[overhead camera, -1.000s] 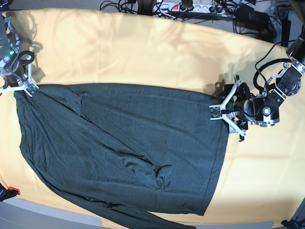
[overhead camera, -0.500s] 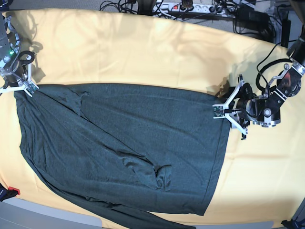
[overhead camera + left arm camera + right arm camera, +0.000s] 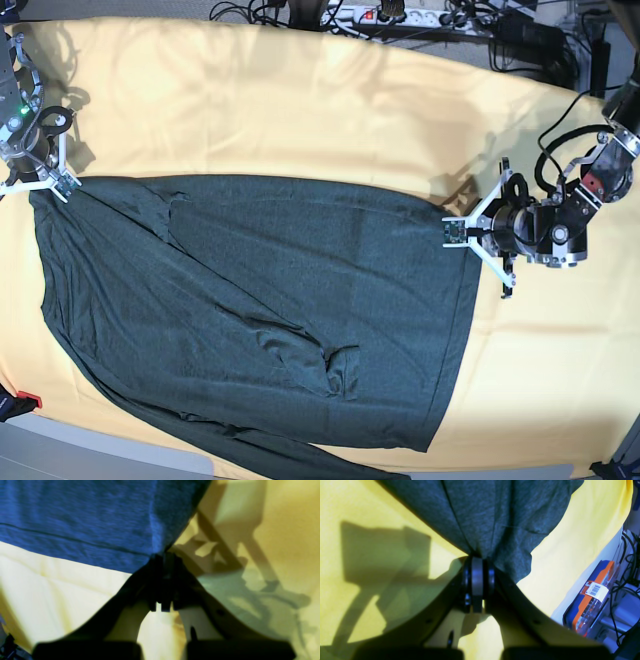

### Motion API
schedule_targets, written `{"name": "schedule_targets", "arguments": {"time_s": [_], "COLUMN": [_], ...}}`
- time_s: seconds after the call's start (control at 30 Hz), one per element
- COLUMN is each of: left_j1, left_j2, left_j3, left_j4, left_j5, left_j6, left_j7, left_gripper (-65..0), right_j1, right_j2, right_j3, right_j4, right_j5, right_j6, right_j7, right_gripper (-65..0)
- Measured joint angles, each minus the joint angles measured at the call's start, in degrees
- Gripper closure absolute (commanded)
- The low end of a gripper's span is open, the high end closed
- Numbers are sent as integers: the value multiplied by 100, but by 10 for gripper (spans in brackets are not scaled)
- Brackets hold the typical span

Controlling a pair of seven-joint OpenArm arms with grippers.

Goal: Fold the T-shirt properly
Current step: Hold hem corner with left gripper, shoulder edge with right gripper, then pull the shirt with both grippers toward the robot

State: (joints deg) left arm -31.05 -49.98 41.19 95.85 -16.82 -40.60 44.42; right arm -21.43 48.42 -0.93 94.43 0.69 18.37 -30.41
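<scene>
The T-shirt (image 3: pixel 260 310) is lying spread flat across the yellow-covered bench (image 3: pixel 300 110), reaching from the left edge toward the right side, with one long sleeve trailing along the front edge and a small crumpled fold showing near its middle. The right gripper (image 3: pixel 62 184) is sitting by the bench's left edge, its jaws pressed together on a corner of the shirt; the right wrist view is showing the fabric (image 3: pixel 495 517) bunching into the pinched jaws. The left gripper (image 3: pixel 455 234) is clamping the stitched hem corner toward the bench's right edge, the hem (image 3: pixel 75 542) running straight into the closed tips
</scene>
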Motion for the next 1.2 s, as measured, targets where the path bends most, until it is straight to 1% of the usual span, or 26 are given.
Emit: {"name": "schedule_targets", "arguments": {"time_s": [0.07, 0.43, 0.53, 0.6, 0.67, 0.73, 0.8, 0.93, 1.03, 1.13, 1.2], "left_j1": [-105, -133, -133, -136, -136, -136, -136, -138, -118, -7, 142], "left_j2": [11, 17, 0, -125, -339, -566, -780, -1110, -1296, -1436, -1517], "left_j3": [0, 0, 0, 0, 0, 0, 0, 0, 0, 0, 0], "left_j4": [17, 22, 22, 22, 68, 168, 304, 601, 761, 925, 1040], "left_j5": [-83, -79, -81, -348, -533, -592, -678, -1128, -1193, -1193, -1224], "left_j6": [35, 46, 46, 44, 46, 48, 48, 46, 48, 48, 52], "left_j7": [-94, -87, -87, -72, -87, -87, -66, -90, -90, -90, -90], "left_gripper": [0, 0, 0, 0, 0, 0, 0, 0, 0, 0, 0], "right_j1": [0, 0, 2, -24, -61, -63, -59, -61, -59, -61, -61], "right_j2": [0, 0, 13, 48, 153, 304, 509, 776, 861, 872, 874], "right_j3": [0, 0, 0, 0, -7, -11, -11, -11, -11, -11, -11], "right_j4": [0, 0, 11, 118, 245, 328, 415, 551, 627, 634, 632], "right_j5": [0, 0, -22, -20, 42, 136, 350, 575, 809, 1012, 1231], "right_j6": [0, 4, 146, 229, 354, 391, 560, 785, 940, 1071, 1215], "right_j7": [-4, -4, -7, -96, -186, -284, -313, -393, -597, -866, -1078], "right_gripper": [0, 0, 0, 0, 0, 0, 0, 0, 0, 0, 0]}}
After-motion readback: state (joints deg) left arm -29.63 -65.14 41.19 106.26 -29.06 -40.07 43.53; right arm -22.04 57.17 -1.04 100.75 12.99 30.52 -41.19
